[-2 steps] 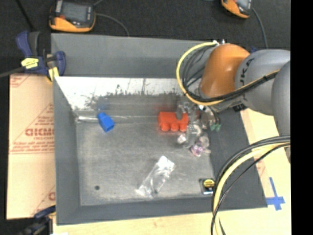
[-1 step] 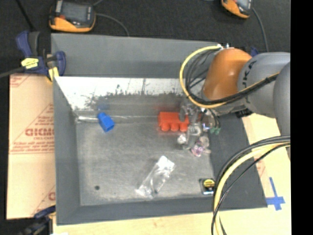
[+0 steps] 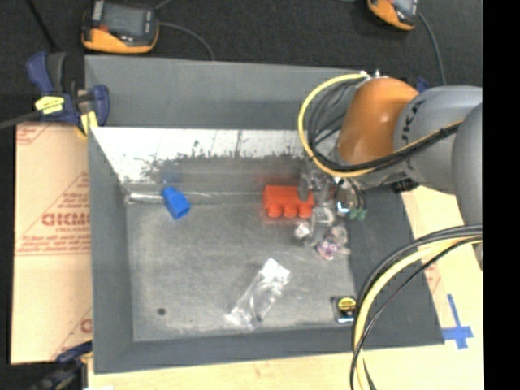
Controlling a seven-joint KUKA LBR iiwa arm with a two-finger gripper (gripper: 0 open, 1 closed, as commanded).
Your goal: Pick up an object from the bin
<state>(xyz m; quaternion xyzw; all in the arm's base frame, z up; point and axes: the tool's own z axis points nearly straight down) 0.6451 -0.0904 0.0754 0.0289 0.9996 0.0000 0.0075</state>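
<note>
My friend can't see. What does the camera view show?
A robot gripper is down in a grey bin, beside a red block. A blue piece lies at the back left, a crumpled clear bag near the front.

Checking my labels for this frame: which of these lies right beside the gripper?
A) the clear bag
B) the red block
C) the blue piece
B: the red block lies right beside the gripper near the bin's back wall, while the blue piece sits far off toward the view's left and the clear bag lies nearer the front.
</note>
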